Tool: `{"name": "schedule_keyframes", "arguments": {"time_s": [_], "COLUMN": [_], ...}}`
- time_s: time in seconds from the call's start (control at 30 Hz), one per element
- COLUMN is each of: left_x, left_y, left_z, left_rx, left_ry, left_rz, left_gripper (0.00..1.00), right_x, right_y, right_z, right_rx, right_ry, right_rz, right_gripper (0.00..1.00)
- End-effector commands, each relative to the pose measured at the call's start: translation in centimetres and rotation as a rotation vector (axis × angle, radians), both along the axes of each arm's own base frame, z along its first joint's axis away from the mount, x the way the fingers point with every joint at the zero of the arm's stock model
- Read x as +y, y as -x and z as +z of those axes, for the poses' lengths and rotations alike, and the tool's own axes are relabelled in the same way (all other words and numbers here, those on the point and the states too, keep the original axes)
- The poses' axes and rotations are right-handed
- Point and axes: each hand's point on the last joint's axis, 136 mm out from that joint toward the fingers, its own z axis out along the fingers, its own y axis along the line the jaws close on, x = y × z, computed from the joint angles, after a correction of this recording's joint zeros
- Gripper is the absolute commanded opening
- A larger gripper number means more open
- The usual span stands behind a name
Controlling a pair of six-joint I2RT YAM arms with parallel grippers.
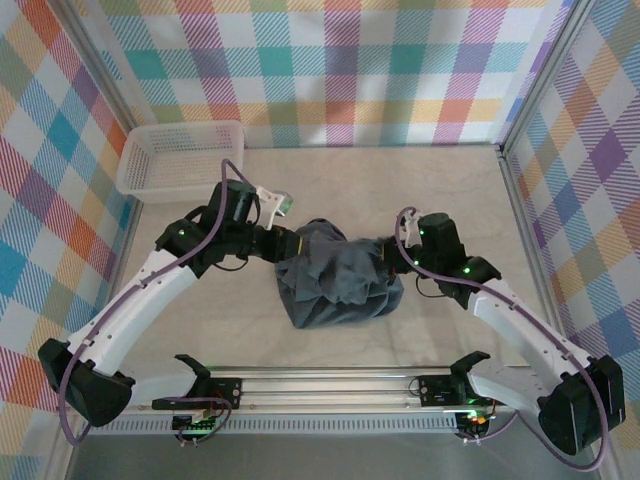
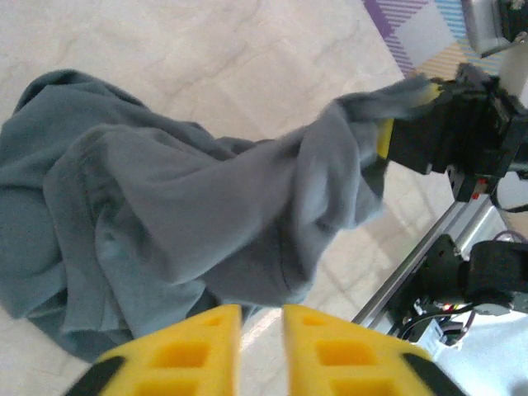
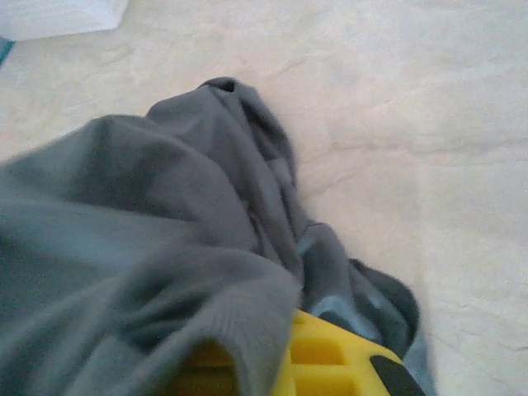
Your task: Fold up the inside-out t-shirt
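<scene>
Ideally, with right fingers (image 2: 385, 139) clamped on the crumpled dark slate-grey cloth t-shirt (image 1: 335, 275) on the pale tabletop (image 1: 450, 180), the narrowly parted, empty left fingers (image 2: 190, 351) should pinch an opposite edge so both can spread it.

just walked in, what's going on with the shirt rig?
Two arms are working a crumpled shirt mid-table; no fold yet. The right gripper pinches a raised bunch of it. The left gripper hangs beside the heap, fingers a narrow gap apart, nothing between them. A basket sits far left.
</scene>
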Motion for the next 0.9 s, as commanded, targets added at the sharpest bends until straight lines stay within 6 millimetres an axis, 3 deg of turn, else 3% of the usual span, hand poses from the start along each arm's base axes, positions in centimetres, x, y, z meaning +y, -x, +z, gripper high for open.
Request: {"name": "schedule_keyframes", "arguments": {"time_s": [0.0,0.13,0.23,0.37,0.5,0.7,0.87], "left_x": [-2.4,-4.8,-6.1,-8.7,-9.0,-8.8,-9.1], "left_y": [0.3,-0.3,-0.2,0.7,-1.2,-2.6,-3.7], "left_z": [0.1,-0.8,-1.7,-3.2,-5.7,-5.1,-5.4], "left_rx": [0.036,0.101,0.112,0.111,0.098,-0.115,-0.203], "left_ry": [0.162,0.308,0.290,0.237,0.162,0.083,-0.005], "left_rz": [-0.077,-0.089,-0.119,-0.167,-0.102,-0.131,-0.150], "left_gripper": [0.31,0.36,0.41,0.46,0.49,0.71,0.73], "right_x": [4.8,6.1,6.1,6.2,6.3,6.7,7.0], "right_y": [2.2,2.8,2.9,3.1,3.6,4.5,4.7], "right_z": [3.6,4.5,4.9,7.0,8.8,9.3,9.5], "right_rx": [-0.021,-0.015,-0.028,-0.073,-0.133,-0.124,-0.105], "right_ry": [-0.224,-0.267,-0.268,-0.298,-0.333,-0.364,-0.376], "right_rz": [0.276,0.353,0.357,0.375,0.396,0.451,0.472], "right_gripper": [0.00,0.00,0.00,0.00,0.00,0.00,0.00]}}
